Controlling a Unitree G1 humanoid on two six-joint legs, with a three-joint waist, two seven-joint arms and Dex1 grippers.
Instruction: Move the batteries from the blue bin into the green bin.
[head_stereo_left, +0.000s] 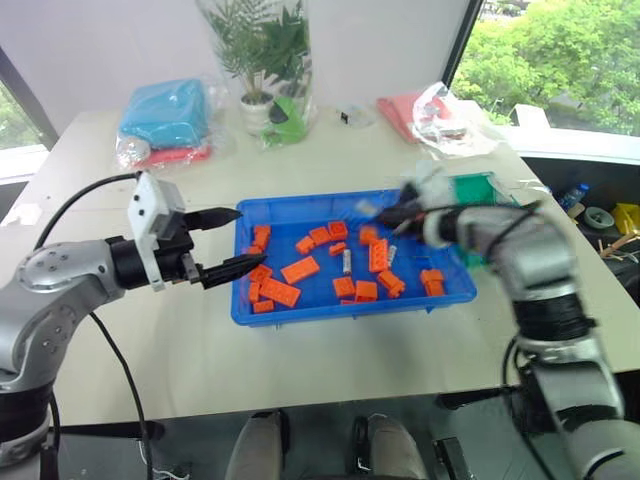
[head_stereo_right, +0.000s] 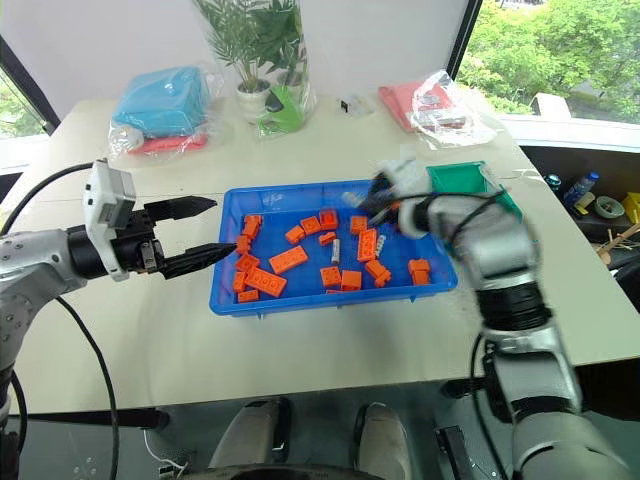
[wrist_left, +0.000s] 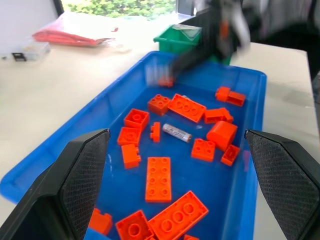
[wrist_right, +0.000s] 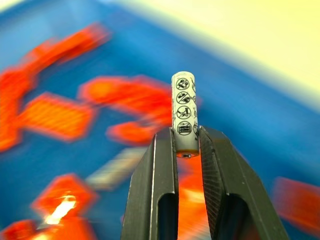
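From the head camera I see my right gripper above the blue bin, near its green-bin side, while the left gripper hangs at the opposite rim, jaws wide apart and empty. The green bin sits just beyond the blue bin's far corner. At least 2 batteries are left among the orange bricks. My left wrist camera shows 1 battery lying mid-bin; its print is unreadable. My right wrist camera shows the jaws clamped on a held battery bearing 4 warning pictograms, no readable brand. I judge this one mid-transfer.
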